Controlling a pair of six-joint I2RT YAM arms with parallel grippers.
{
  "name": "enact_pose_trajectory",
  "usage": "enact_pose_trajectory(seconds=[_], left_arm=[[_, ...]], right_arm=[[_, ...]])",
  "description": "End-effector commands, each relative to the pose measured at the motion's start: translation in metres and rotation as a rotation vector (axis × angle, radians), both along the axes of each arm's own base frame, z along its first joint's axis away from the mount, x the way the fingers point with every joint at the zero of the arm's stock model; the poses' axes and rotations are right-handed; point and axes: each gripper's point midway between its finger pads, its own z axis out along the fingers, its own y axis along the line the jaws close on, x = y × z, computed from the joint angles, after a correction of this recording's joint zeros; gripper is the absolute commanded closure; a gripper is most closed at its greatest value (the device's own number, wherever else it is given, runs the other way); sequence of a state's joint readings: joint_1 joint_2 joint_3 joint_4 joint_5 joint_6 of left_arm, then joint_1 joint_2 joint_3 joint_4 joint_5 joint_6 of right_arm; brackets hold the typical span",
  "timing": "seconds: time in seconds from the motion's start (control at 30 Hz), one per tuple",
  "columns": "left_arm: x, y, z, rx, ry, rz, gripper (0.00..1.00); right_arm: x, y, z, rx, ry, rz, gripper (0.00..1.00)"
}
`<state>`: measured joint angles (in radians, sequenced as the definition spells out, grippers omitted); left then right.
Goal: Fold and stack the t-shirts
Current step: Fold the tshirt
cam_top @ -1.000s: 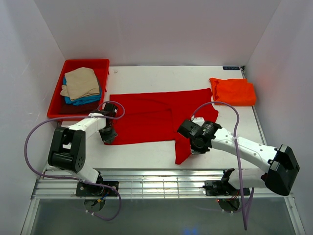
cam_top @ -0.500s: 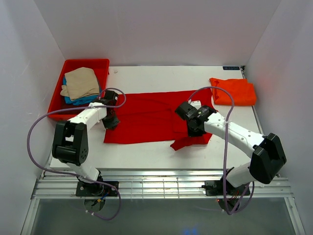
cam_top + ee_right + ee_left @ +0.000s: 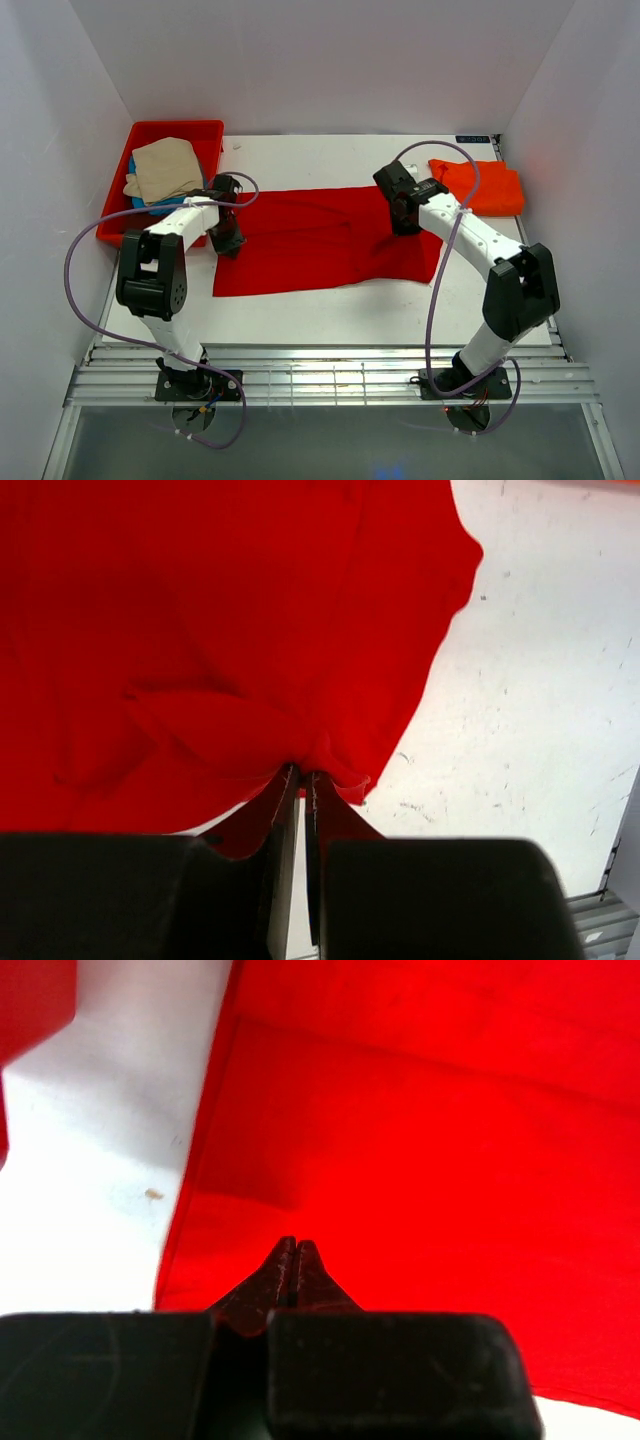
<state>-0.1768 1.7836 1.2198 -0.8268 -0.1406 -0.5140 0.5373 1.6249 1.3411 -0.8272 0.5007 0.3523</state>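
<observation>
The left gripper (image 3: 296,1260) has its fingers pressed together on the red shirt (image 3: 320,245), which spreads out ahead of them. The right gripper (image 3: 301,780) pinches the shirt's edge between its fingertips.

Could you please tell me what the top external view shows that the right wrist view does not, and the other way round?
Only the top external view shows the tray holding a beige shirt, the folded orange shirt at the far right, and the left gripper at the left edge of the red shirt. Only the right wrist view shows, close up, the right gripper shut on a bunched fold of that cloth. Both show the red shirt spread on the white table.
</observation>
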Motion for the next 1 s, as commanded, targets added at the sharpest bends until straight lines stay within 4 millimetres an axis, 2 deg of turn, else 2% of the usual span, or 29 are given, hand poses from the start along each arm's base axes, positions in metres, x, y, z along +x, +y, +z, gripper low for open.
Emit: enact_pose_trajectory(seconds=[0.0, 0.1, 0.13, 0.27, 0.3, 0.47, 0.77, 0.97], left_arm=[[-0.014, 0.015, 0.016, 0.062, -0.003, -0.001, 0.93], [-0.029, 0.030, 0.018, 0.138, 0.039, 0.003, 0.78], [-0.033, 0.031, 0.020, 0.146, 0.044, 0.002, 0.68], [-0.054, 0.035, 0.014, 0.148, 0.090, 0.031, 0.51], [-0.058, 0.034, 0.012, 0.140, 0.098, 0.038, 0.50], [-0.076, 0.032, -0.005, 0.088, 0.143, 0.065, 0.49], [-0.098, 0.031, -0.018, 0.049, 0.188, 0.088, 0.49], [-0.100, 0.029, -0.025, 0.040, 0.203, 0.093, 0.50]], right_arm=[[0.032, 0.011, 0.020, 0.000, -0.073, 0.063, 0.92], [0.039, 0.016, 0.017, -0.005, -0.064, 0.078, 0.92], [0.042, 0.018, 0.016, -0.004, -0.062, 0.081, 0.92], [0.046, 0.021, 0.017, 0.002, -0.065, 0.095, 0.92], [0.045, 0.022, 0.017, 0.006, -0.065, 0.099, 0.92], [0.045, 0.021, 0.014, 0.013, -0.063, 0.103, 0.92], [0.045, 0.021, 0.011, 0.027, -0.062, 0.103, 0.92], [0.042, 0.019, 0.010, 0.032, -0.060, 0.096, 0.92]])
